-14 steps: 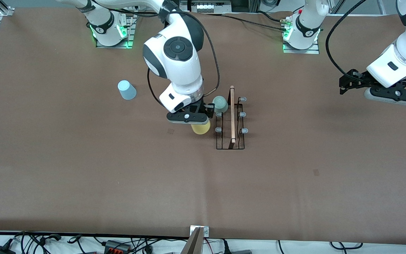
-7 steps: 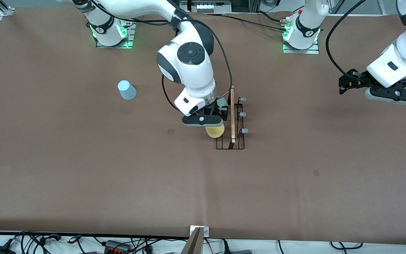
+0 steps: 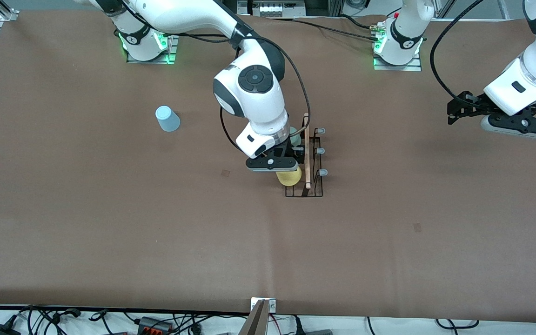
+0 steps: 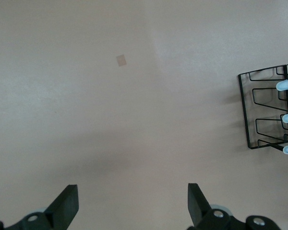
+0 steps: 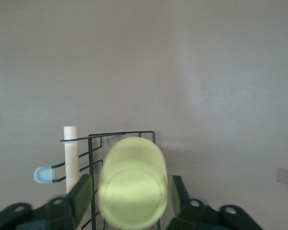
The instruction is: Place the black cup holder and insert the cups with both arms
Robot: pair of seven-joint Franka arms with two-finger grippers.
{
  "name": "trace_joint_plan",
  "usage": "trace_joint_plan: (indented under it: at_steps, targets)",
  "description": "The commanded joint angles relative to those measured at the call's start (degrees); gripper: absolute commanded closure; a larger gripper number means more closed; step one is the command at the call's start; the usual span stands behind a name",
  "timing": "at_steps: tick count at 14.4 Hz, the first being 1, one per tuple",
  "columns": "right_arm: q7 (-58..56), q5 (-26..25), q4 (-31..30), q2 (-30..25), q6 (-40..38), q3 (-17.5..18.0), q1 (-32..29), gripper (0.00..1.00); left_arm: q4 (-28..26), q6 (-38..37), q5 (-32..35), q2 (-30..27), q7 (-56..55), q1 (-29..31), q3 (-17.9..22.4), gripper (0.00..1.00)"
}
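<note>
Watching the right gripper (image 3: 281,169), you see the yellow cup (image 3: 290,177) in its jaws, over the black cup holder (image 3: 306,149), low against the pegs on its side; you cannot tell whether it grips or has let go. If the cup misses its peg, it may tip off and roll, or nudge the light rack. Just past it, the grey-green cup (image 3: 294,135) could be knocked by the wrist. Well off, the blue cup (image 3: 167,118) waits on the table, and the left gripper (image 3: 454,114) waits, spread wide

Robot lab: bench-bolted arm bases (image 3: 147,44), cable clutter (image 3: 156,323) along edge.
</note>
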Motion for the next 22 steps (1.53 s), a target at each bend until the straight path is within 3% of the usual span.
trace_joint_plan:
  at_steps: [1, 3, 8, 14, 19, 22]
  targets:
    - [0.7, 0.4, 0.9, 0.3, 0.0, -0.4, 0.3, 0.0, 0.3, -0.8, -1.6, -0.4, 0.4, 0.4, -0.1, 0.0]
    - [0.4, 0.6, 0.0, -2.1, -1.4, -0.4, -0.5, 0.0, 0.3, -0.8, -1.6, -0.4, 0.4, 0.4, -0.1, 0.0]
    - [-8.0, 0.5, -13.7, -15.3, -6.3, -0.5, -9.8, 0.0, 0.3, -0.8, -1.6, -0.4, 0.3, 0.4, -0.1, 0.0]
    - [-25.6, 0.9, -21.7, -32.0, -19.3, -0.4, -29.3, 0.0, 1.0, -0.8, -1.6, -0.4, 0.4, 0.4, -0.1, 0.0]
    - [-36.7, 0.9, -22.2, -40.0, -31.2, -0.7, -39.7, 0.0, 1.0, -0.8, -1.6, -0.3, 0.4, 0.4, -0.1, 0.0]
    - [-41.0, 2.0, -22.0, -41.7, -36.5, -3.8, -40.3, 0.0, 1.0, -0.8, -1.6, -0.3, 0.4, 0.4, -0.1, 0.0]
